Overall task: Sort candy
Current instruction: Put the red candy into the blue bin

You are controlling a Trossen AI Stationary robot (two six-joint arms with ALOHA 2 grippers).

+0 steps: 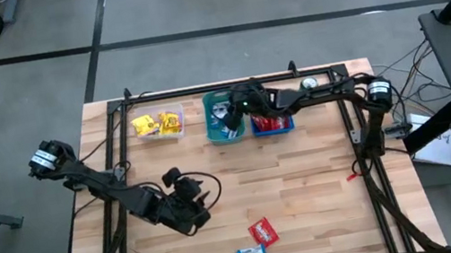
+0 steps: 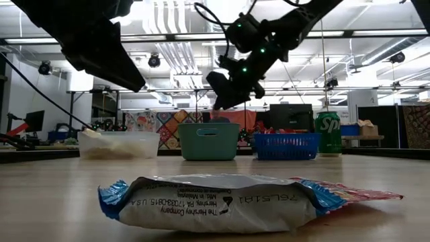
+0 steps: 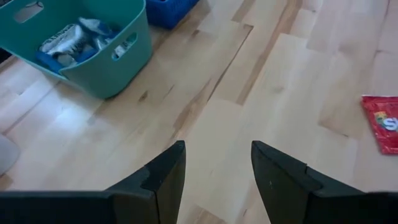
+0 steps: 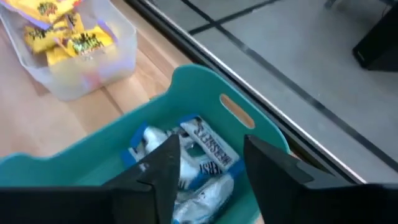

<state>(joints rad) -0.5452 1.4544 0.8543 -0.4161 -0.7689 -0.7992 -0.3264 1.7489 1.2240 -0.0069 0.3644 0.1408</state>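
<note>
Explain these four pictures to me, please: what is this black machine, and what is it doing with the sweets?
It is a robot with two dark arms at a wooden table. One picture looks down from above, one looks level across the tabletop, and two come from cameras on the wrists. Three bins stand at the back: a clear bin of yellow candies, a teal bin of blue-white ones, a blue basket of red ones. The right gripper hangs open over the teal bin, holding nothing. The left gripper, open and empty, waits above mid-table. A red candy and a blue-white candy lie unsorted.
</note>
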